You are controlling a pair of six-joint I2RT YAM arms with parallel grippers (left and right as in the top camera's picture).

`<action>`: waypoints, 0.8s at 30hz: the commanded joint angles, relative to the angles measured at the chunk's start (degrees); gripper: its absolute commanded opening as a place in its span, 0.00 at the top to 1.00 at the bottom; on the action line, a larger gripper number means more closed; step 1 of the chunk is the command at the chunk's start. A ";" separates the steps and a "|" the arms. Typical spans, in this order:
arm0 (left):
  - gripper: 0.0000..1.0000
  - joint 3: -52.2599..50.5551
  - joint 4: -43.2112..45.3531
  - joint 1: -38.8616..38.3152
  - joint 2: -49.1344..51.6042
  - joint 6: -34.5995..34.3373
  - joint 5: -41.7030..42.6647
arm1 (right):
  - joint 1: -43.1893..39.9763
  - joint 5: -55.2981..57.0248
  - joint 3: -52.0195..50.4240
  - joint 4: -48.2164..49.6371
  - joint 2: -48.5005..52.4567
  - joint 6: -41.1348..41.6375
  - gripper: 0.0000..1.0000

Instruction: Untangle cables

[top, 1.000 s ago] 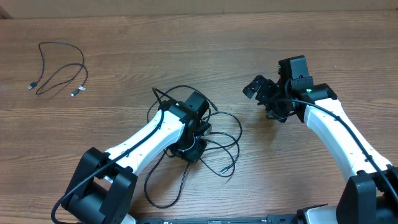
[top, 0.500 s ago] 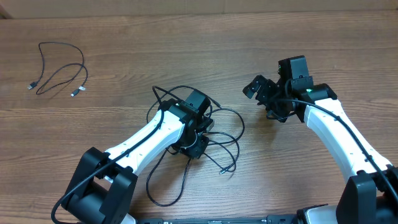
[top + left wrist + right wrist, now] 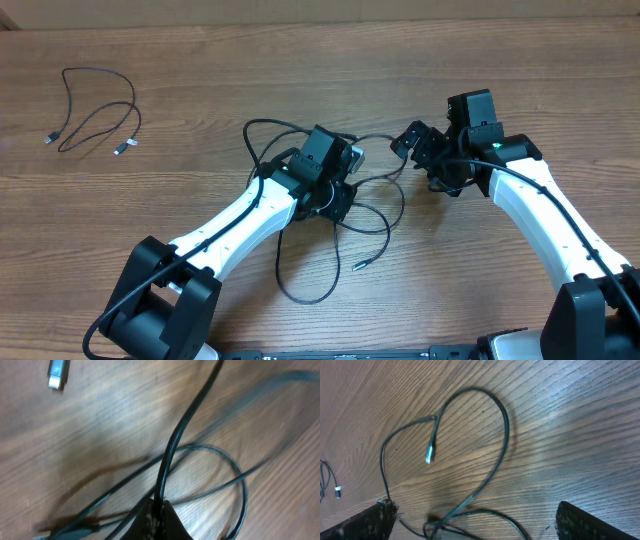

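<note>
A tangle of thin black cables (image 3: 372, 203) lies at the table's middle, with loops trailing toward the front. My left gripper (image 3: 338, 195) is shut on one strand of it; in the left wrist view the fingertips (image 3: 159, 505) pinch a black cable (image 3: 172, 445) that rises away, over other loops, and a silver plug (image 3: 59, 372) lies at top left. My right gripper (image 3: 425, 160) is open just right of the tangle. In the right wrist view the gripper (image 3: 475, 507) stands wide apart above a cable loop (image 3: 490, 467) with a silver plug (image 3: 429, 453).
A separate black cable (image 3: 95, 110) with small silver plugs lies loosely looped at the far left of the brown wooden table (image 3: 520, 60). The white arm links reach in from the front edge on both sides.
My left gripper has moved away from the front edge and to the right with the strand in it, dragging the tangle toward the right gripper. The right arm has not moved.
</note>
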 commanded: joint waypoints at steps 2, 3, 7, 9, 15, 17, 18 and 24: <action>0.96 0.94 2.49 -0.09 0.17 -2.78 0.50 | -0.02 0.61 0.07 0.20 -1.16 -0.02 0.00; 0.96 1.60 2.71 -0.04 0.11 -2.75 0.48 | -0.02 0.61 0.07 0.20 -1.16 -0.02 0.00; 0.96 5.22 2.60 0.37 0.02 -2.73 0.46 | -0.02 0.61 0.07 0.20 -1.16 -0.02 0.00; 0.96 7.34 1.62 0.66 0.02 -2.73 0.46 | -0.02 0.61 0.07 0.20 -1.16 -0.02 0.00; 0.89 11.08 0.26 2.12 0.02 -2.75 -1.97 | -0.02 0.61 0.07 0.20 -1.16 -0.02 0.00; 0.89 11.06 -0.17 2.71 0.04 -2.80 -4.48 | -0.02 0.61 0.07 0.20 -1.16 0.00 0.00; 0.89 11.04 -0.50 3.02 0.07 -2.82 -5.79 | -0.02 0.61 0.07 0.20 -1.16 0.00 0.00; 0.80 10.95 -3.41 4.72 0.24 -2.75 -7.74 | -0.02 0.61 0.07 0.22 -1.16 -0.02 0.00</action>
